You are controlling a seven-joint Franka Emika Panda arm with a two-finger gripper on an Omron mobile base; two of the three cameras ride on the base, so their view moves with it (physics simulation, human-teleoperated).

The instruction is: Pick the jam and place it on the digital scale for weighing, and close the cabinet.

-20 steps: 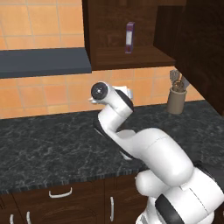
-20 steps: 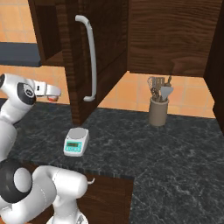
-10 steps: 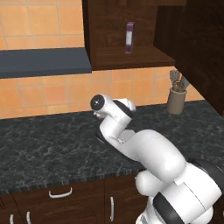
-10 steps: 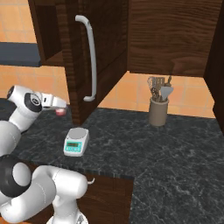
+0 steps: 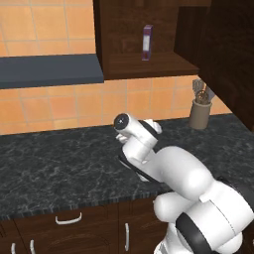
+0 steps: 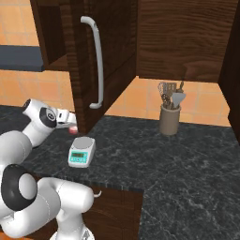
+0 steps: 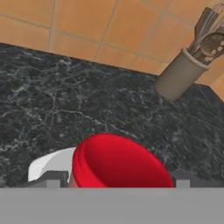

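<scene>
The jam (image 6: 73, 131), a small jar with a red lid, is held in my gripper (image 6: 70, 127), which is shut on it just above and left of the digital scale (image 6: 81, 152). In the hand view the red lid of the jam (image 7: 118, 161) sits between my fingertips (image 7: 52, 179), with a white corner of the scale (image 7: 46, 165) showing beneath it on the dark counter. The cabinet (image 5: 144, 49) stands open, and its door (image 6: 112, 56) with the long silver handle (image 6: 96, 65) swings out over the counter.
A tall purple-and-white box (image 5: 147, 42) stands on the cabinet shelf. A grey utensil holder (image 6: 169, 118) sits at the back of the black stone counter (image 6: 178, 164). A dark shelf (image 5: 49, 71) runs along the tiled wall on the left.
My arm has come down and a little to the right with the jam, from beside the door's edge to just above the scale. The cabinet door has not moved.
</scene>
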